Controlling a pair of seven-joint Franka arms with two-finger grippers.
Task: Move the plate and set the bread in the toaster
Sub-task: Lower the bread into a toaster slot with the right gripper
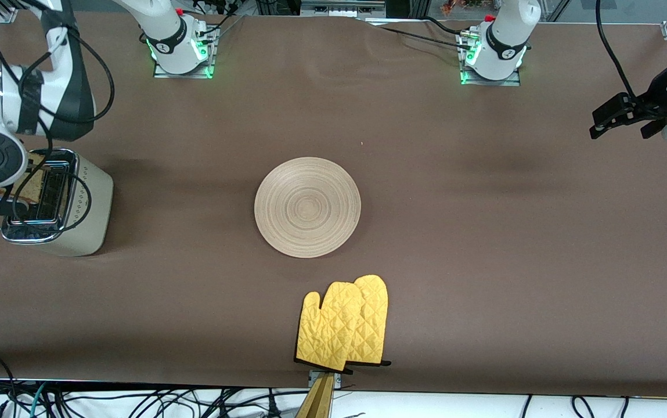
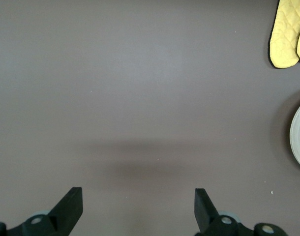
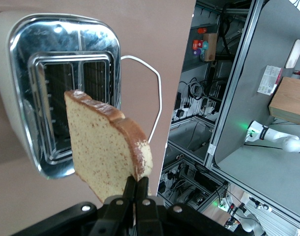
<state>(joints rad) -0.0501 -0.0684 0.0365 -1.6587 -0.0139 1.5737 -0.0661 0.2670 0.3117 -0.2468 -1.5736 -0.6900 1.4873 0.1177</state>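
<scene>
Here the brown table (image 1: 484, 261) carries the cream toaster (image 1: 86, 209) at the right arm's end, its chrome top and two slots facing up. The round plate (image 1: 307, 207) lies flat near the middle of the table, bare, well apart from the toaster. A pair of yellow mitts (image 1: 345, 324) lies nearer the front camera than the plate, close to the table's edge. The right arm reaches over the toaster, and the right gripper (image 3: 135, 189) is clamped on one edge of the bread (image 3: 103, 152), its fingers pressed together on the crust; the slice hangs on edge just above the toaster's slots, not yet inside either one. The left gripper (image 2: 135, 209) waits over bare table toward the left arm's end, its fingers (image 2: 71, 204) spread wide with nothing between them, the plate and mitts showing at the edge of its wrist view.
</scene>
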